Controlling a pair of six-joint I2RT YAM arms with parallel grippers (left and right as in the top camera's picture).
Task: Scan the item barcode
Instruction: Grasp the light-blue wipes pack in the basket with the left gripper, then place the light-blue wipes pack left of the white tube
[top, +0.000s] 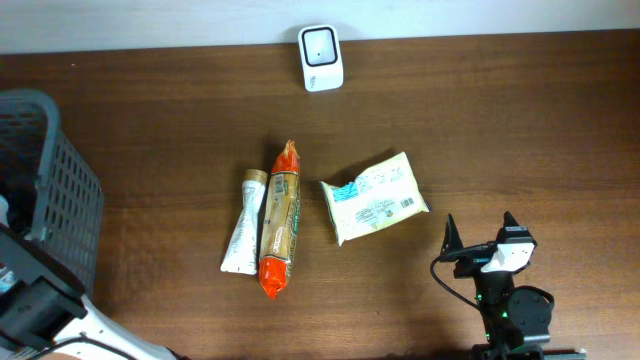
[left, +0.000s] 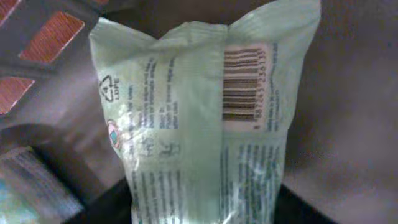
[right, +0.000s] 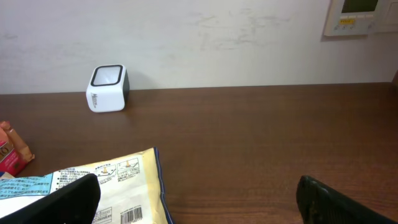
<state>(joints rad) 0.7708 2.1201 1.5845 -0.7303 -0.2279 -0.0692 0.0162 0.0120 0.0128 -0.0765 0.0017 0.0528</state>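
Note:
A pale green packet (left: 186, 124) fills the left wrist view, its barcode (left: 241, 84) facing the camera at the upper right. My left gripper (left: 205, 208) is shut on the packet's lower end, with a dark finger (left: 102, 208) pressed against each side. The overhead view shows both arms, the left one beside the basket. The white scanner (top: 321, 57) (right: 107, 88) stands at the table's far edge. My right gripper (top: 480, 230) (right: 199, 205) stands open near the front right, just right of a yellow packet (top: 374, 197) (right: 118, 186), holding nothing.
A grey mesh basket (top: 60, 190) sits at the left edge, and its wall (left: 37, 43) shows behind the green packet. A white tube (top: 243, 222) and an orange packet (top: 280, 220) lie side by side mid-table. Bare wood lies between the yellow packet and the scanner.

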